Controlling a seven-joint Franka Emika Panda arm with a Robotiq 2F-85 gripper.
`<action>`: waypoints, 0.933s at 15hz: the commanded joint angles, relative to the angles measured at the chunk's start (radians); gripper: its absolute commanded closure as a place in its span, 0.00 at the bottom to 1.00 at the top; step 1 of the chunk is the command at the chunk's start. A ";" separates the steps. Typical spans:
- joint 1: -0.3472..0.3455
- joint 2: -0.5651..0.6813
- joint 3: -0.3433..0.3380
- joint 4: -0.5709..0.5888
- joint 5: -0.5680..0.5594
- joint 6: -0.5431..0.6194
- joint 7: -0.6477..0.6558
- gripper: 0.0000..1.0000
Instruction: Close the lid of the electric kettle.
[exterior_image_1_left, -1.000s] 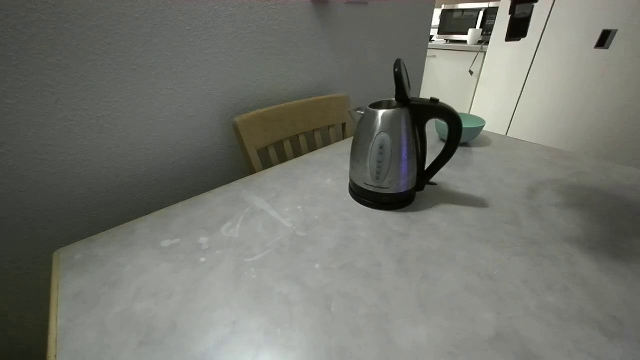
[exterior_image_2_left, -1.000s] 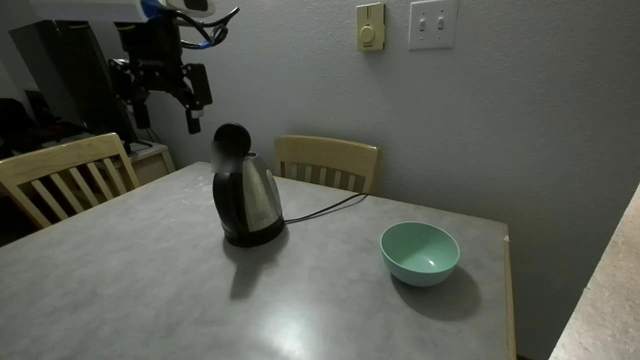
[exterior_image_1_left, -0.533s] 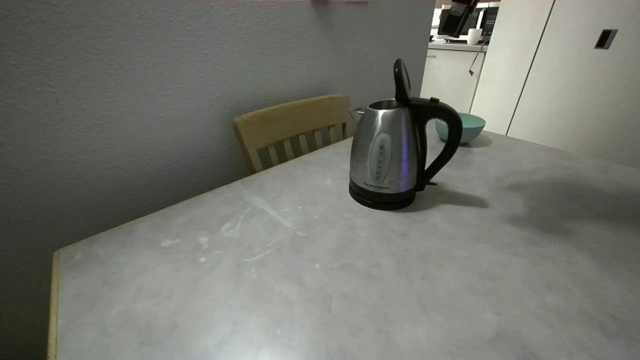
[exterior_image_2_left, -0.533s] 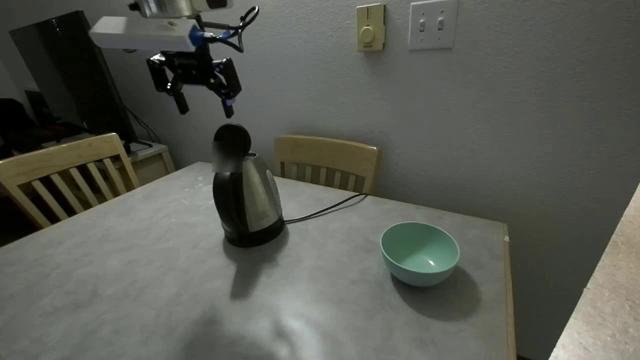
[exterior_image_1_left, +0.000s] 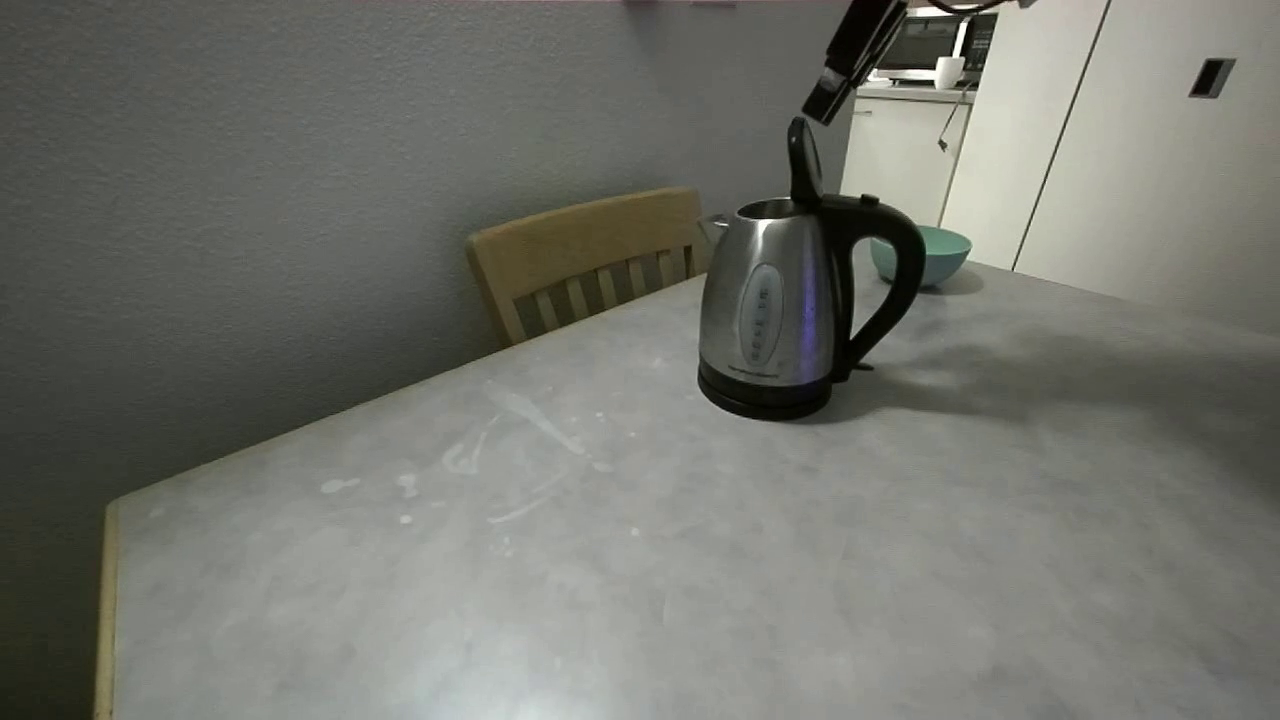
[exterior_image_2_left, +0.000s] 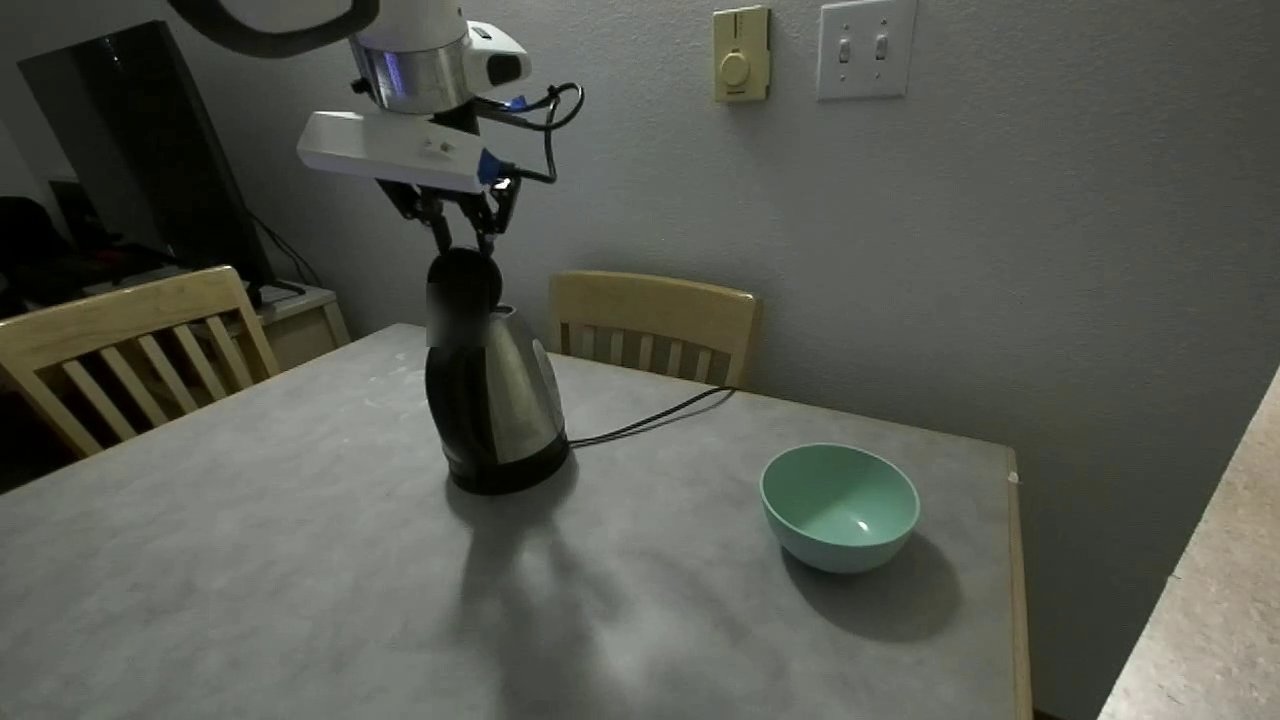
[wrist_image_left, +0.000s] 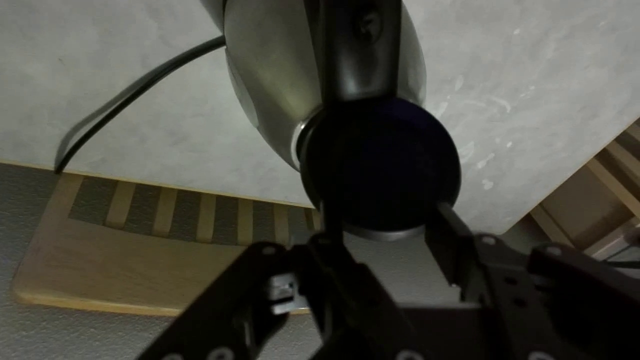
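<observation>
The electric kettle (exterior_image_1_left: 765, 310), brushed steel with a black base and handle (exterior_image_1_left: 908, 265), stands on the table. Its round black lid (exterior_image_1_left: 803, 165) is raised almost upright at the hinge by the handle, leaving the mouth uncovered. My gripper (exterior_image_2_left: 465, 246) is just above the lid's top edge, with its fingers partway together and a gap between them. In the wrist view, the dark lid (wrist_image_left: 380, 165) fills the space ahead of the fingertips (wrist_image_left: 442, 212). Whether a fingertip touches the lid I cannot tell. The hinge area can be seen in an exterior view.
A mint-green bowl (exterior_image_2_left: 838, 510) sits on the grey table (exterior_image_2_left: 330, 560) some way from the kettle. The kettle's black cord (exterior_image_2_left: 650, 422) runs to the table's edge. Wooden chairs (exterior_image_2_left: 655, 320) stand close to the table, near the wall.
The arm has come in toward the kettle and descended, so the gripper now sits at the lid's top. Its fingers have drawn closer together. Kettle and lid have not moved.
</observation>
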 joint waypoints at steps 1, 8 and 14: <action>-0.044 0.055 0.049 0.065 0.048 -0.008 -0.050 0.84; -0.048 0.096 0.068 0.102 -0.003 -0.026 -0.005 1.00; -0.045 0.120 0.073 0.124 -0.102 -0.068 0.071 1.00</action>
